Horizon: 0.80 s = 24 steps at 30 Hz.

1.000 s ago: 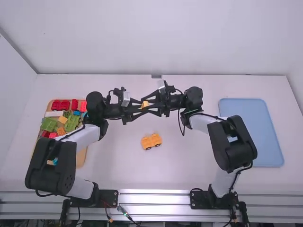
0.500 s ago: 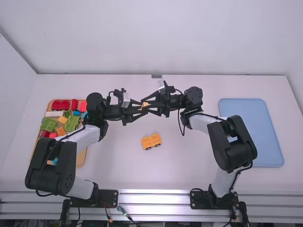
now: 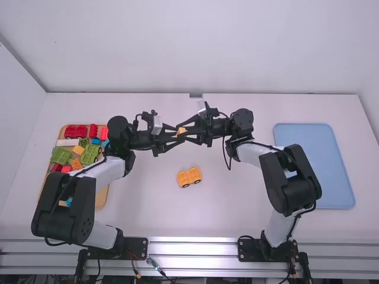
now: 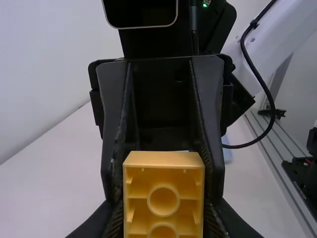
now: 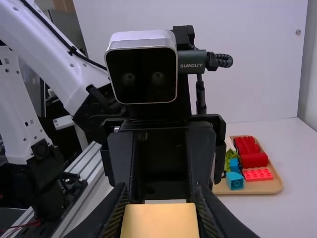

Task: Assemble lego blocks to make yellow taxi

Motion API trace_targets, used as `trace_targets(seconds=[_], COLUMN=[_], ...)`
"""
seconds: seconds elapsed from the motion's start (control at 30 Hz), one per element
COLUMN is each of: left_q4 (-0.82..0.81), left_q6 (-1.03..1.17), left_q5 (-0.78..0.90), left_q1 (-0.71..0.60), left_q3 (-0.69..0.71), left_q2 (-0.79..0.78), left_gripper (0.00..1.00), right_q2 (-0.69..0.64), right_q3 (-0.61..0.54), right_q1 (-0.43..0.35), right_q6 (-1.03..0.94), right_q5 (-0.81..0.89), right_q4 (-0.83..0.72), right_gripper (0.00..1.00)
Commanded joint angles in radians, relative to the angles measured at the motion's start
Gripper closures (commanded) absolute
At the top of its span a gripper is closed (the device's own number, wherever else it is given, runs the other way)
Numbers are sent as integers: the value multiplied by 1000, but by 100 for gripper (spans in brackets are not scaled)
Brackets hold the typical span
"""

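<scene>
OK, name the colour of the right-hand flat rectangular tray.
Light blue tray; best in the high view.

**Bright Bricks in a Wooden Tray, Blue Tray Opposite**

Red blocks (image 3: 76,131), green blocks (image 3: 60,155), blue blocks (image 5: 234,180) and a white block (image 3: 67,142) crowd a wooden tray (image 3: 102,198) on the left side of the table. A studded red plate (image 5: 257,174) lies near the tray's edge. On the right side sits a blue tray (image 3: 331,177), flat on the tabletop. A pale wall (image 3: 207,47) rises behind the far edge, with another (image 3: 15,130) at left, while metal rails (image 3: 192,248) line the near edge.
</scene>
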Motion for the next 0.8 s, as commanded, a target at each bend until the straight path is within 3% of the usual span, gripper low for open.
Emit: trace_targets(seconds=[0.0,0.07,0.13,0.17,0.37,0.5,0.7,0.77], left_q4=[4,4,4,3,-51,-184,-311,-330], left_q6=[17,16,17,17,17,57,160,141], left_q5=[35,35,35,35,2,-97,-101,-163], left_q1=[-4,-4,-4,-4,-4,13,40,55], left_q3=[-8,-8,-8,-8,-9,-9,-3,-2], left_q2=[1,1,1,1,1,1,1,1], left_gripper=[74,40,26,3,1,2,1,1], right_q2=[3,3,3,3,3,3,2,2], right_q3=[29,29,29,29,30,62,140,197], right_q1=[4,3,0,-3,-38,-88,-116,-108], right_q6=[6,6,5,6,5,-8,-193,-300], right_q5=[20,20,22,33,107,106,221,296], right_q4=[0,1,0,0,32,-21,-337,-552], right_gripper=[70,71,71,71,71,73,73,74])
